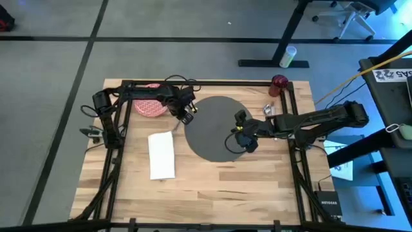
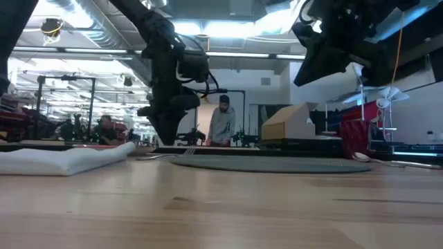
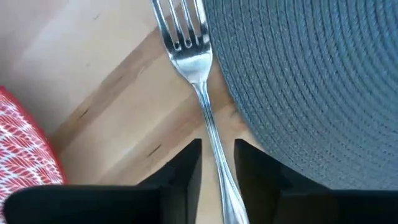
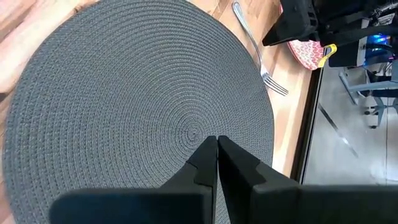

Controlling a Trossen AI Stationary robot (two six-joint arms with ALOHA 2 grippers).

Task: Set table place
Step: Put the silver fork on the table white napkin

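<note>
The dark grey round mat [image 1: 215,125] lies in the middle of the table [image 1: 212,187]. A silver fork [image 3: 198,74] lies flat on the wood along the mat's left edge, also seen in the right wrist view [image 4: 258,50]. My left gripper [image 3: 217,146] is low over the fork's handle and open, with one finger on either side of the handle and a gap on both sides. My right gripper [image 4: 217,140] hangs shut above the mat's right part [image 1: 243,138], high off the table in the low view [image 2: 325,41], with nothing in it.
The red patterned plate [image 1: 149,106] sits at the far left and the white napkin [image 1: 161,154] lies left of the mat. The dark red cup [image 1: 279,82] and more cutlery [image 1: 269,109] are at the far right. People stand in the room behind [image 2: 223,121].
</note>
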